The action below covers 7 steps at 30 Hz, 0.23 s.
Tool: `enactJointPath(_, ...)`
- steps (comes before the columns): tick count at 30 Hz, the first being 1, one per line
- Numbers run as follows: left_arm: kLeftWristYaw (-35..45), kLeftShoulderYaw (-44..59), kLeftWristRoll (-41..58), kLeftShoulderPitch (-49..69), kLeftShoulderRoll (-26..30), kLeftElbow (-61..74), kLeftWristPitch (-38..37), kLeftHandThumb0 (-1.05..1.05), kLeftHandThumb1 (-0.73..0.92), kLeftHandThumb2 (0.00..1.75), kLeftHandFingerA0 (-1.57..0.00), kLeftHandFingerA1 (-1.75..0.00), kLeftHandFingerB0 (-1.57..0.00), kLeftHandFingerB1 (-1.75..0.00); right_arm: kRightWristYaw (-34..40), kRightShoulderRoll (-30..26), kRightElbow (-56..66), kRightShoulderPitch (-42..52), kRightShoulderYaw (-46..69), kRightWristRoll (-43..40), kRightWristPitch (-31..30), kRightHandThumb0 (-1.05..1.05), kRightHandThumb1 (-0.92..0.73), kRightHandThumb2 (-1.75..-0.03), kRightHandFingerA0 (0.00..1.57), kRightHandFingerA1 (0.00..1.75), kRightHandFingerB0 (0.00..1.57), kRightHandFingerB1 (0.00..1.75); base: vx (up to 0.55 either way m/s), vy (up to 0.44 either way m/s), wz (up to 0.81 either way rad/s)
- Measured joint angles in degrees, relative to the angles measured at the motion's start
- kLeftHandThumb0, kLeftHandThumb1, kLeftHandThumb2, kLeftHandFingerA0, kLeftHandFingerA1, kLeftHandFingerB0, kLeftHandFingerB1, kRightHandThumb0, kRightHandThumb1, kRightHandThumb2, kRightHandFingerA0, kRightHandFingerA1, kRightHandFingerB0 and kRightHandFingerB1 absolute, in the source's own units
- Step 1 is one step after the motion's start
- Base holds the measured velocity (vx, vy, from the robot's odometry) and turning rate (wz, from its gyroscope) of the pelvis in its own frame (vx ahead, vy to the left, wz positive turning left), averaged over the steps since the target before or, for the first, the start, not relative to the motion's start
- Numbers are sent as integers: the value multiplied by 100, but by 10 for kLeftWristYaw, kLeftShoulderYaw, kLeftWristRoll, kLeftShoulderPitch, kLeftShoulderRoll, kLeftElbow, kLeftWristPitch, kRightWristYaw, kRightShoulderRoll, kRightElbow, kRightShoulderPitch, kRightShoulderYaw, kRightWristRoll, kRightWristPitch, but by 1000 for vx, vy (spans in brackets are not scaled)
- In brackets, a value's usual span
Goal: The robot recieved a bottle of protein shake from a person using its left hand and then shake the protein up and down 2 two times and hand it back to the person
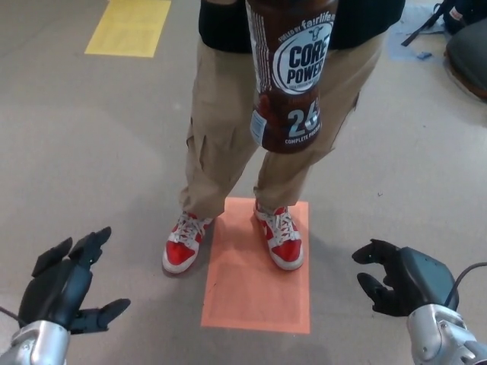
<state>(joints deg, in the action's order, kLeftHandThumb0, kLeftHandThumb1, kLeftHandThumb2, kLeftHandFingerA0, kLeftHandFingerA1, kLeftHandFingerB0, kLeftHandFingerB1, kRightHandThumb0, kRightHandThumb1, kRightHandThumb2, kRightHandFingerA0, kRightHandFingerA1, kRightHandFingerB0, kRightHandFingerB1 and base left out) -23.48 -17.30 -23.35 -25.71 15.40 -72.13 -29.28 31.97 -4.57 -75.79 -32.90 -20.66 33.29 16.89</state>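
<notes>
A brown Core Power protein shake bottle (291, 74) hangs at the top centre, held out from above by a person; the holding hand is cut off by the frame edge. My left hand (65, 285) is low at the bottom left, open, fingers spread, holding nothing and far below the bottle. At the bottom right my right hand (403, 280) is open with curled fingers and also holds nothing.
The person stands before me in tan trousers (228, 129) and red-and-white sneakers (184, 242). An orange floor square (259, 281) lies under one shoe. A yellow floor mark (128, 26) is at the top left, a dark bag (466, 46) at the top right.
</notes>
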Motion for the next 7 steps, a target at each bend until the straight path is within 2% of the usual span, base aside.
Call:
enactJointPath(1,5,-4,-3,-6,2,-1,1,-43,60,58,-32,-33,-3,-25,0,0,0,-1,0,0,0,-53,-79,-64,72,57,63,48,0,0,0)
enactJointPath(2,6,-9,-6,-10,4,-2,1,-47,46,79,-23,-45,0,-26,0,0,0,-3,0,0,-1,-53,-78,-63,72,58,63,49,0,0,0)
enactJointPath(7,9,-36,-23,-24,10,-4,7,-51,48,81,-22,-45,0,-24,0,0,0,-7,0,0,-1,-52,-77,-63,75,59,64,49,0,0,0)
